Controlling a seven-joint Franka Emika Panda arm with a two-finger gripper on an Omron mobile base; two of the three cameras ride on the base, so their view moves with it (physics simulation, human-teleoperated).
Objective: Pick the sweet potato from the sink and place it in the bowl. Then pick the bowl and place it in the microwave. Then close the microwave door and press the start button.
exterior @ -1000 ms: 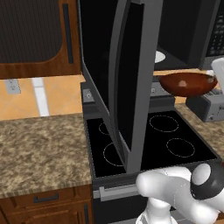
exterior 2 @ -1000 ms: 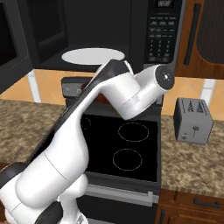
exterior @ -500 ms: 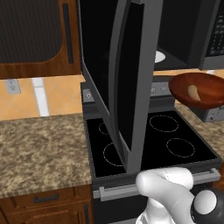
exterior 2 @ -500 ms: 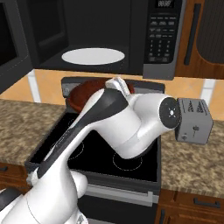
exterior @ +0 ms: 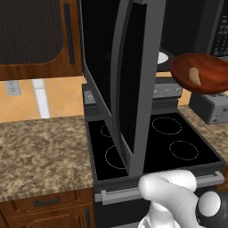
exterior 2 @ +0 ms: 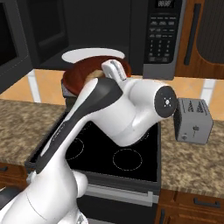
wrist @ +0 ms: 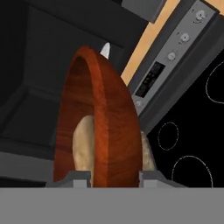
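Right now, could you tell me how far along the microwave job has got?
Done: the sweet potato lies in the bowl. In hand: the gripper has its jaws shut on the bowl's rim and holds it above the stove, near the microwave. Left: set the bowl inside, close the microwave door, which stands wide open, and press start.

Glossy wood-grained bowl (exterior: pixel 202 73), speckled granite-look counter (exterior: pixel 42 153), smooth black glass cooktop (exterior: pixel 167 142).

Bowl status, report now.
Gripper shut on bowl rim. Sweet potato inside bowl, held above stove. Microwave door open, nothing blocking the cavity.
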